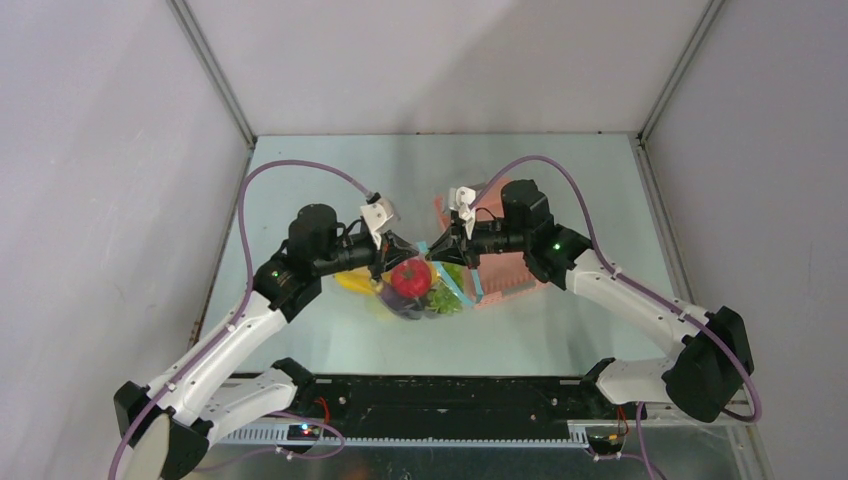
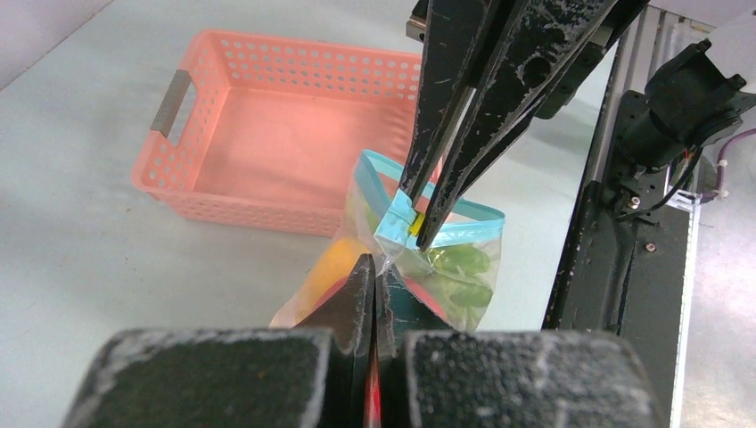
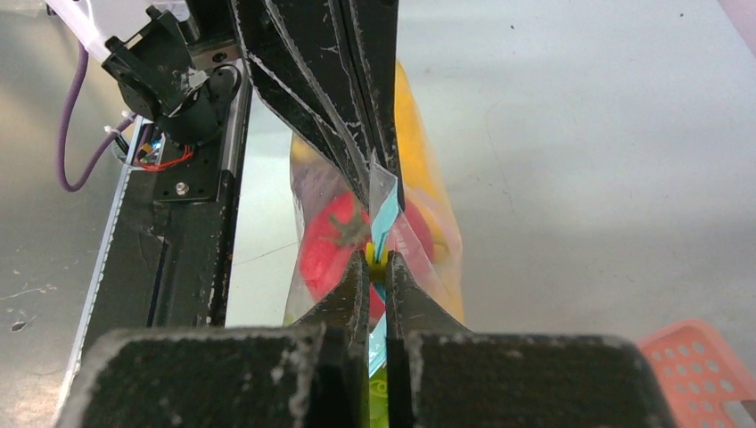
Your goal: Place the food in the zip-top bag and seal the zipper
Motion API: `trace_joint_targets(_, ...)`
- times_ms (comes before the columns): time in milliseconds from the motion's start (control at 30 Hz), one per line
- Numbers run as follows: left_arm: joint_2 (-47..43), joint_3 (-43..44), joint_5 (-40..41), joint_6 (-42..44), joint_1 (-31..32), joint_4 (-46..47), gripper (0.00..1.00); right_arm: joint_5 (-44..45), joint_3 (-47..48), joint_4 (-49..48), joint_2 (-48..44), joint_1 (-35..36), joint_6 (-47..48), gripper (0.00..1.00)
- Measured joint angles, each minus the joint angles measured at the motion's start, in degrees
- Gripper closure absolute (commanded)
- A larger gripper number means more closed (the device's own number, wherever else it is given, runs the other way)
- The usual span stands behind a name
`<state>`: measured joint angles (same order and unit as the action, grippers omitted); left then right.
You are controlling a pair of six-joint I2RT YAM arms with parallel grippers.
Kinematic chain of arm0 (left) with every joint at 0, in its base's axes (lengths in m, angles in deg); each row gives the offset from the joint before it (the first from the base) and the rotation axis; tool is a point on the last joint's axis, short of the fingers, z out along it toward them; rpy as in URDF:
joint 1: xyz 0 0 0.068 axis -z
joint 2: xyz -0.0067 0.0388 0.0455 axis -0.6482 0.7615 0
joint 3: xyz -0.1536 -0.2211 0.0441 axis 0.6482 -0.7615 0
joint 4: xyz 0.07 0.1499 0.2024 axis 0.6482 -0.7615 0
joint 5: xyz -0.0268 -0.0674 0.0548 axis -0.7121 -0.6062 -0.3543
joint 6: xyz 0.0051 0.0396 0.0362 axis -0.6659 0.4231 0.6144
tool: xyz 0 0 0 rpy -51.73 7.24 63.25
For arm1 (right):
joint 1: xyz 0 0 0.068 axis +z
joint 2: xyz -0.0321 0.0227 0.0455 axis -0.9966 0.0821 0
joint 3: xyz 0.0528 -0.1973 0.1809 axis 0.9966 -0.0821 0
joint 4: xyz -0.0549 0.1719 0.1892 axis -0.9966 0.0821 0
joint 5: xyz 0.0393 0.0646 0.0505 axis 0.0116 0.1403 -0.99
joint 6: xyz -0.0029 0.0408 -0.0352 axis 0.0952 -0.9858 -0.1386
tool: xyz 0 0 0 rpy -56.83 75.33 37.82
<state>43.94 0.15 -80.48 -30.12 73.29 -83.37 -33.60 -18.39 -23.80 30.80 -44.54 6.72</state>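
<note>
The zip-top bag (image 1: 425, 298) was held between the two tools, just in front of the pink basket (image 2: 294, 67). The food was already inside: a red fruit (image 1: 410, 277), a yellow banana (image 3: 414, 134) and a leafy green vegetable (image 2: 459, 263). The left tool (image 2: 373, 281) was pressed together on the clear film at the bag's mouth. The right tool (image 3: 379, 272) was pinched on the light blue zipper (image 2: 464, 212), close beside it. Beyond the right tool the strip appeared parted in a loop, so sealing was judged unfinished. The left pinch would best be used as an anchor while the right was drawn along the strip away from it. The strip would need to be held taut and level so that no film was bunched.
</note>
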Motion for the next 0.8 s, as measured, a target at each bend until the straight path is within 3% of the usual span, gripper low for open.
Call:
trace_joint_targets(233,0.0,-0.4,-0.7,-0.2,0.0,0.5,1.0,0.8,0.0,1.8,-0.2,-0.2,0.0,1.0)
trace_joint_targets(367,0.0,-0.4,-5.4,3.3,-0.3,-0.1,0.97,0.5,-0.3,2.3,-1.0,-0.2,-0.5,1.0)
trace_joint_targets(600,0.9,2.7,-11.4,7.8,-0.8,-1.6,0.73,-0.7,-1.2,2.8,-2.5,-0.3,-0.7,1.0)
trace_joint_targets(800,1.1,4.8,-13.6,9.0,-0.8,-0.6,0.59,-0.7,-1.7,3.2,-2.5,0.2,-0.7,1.0)
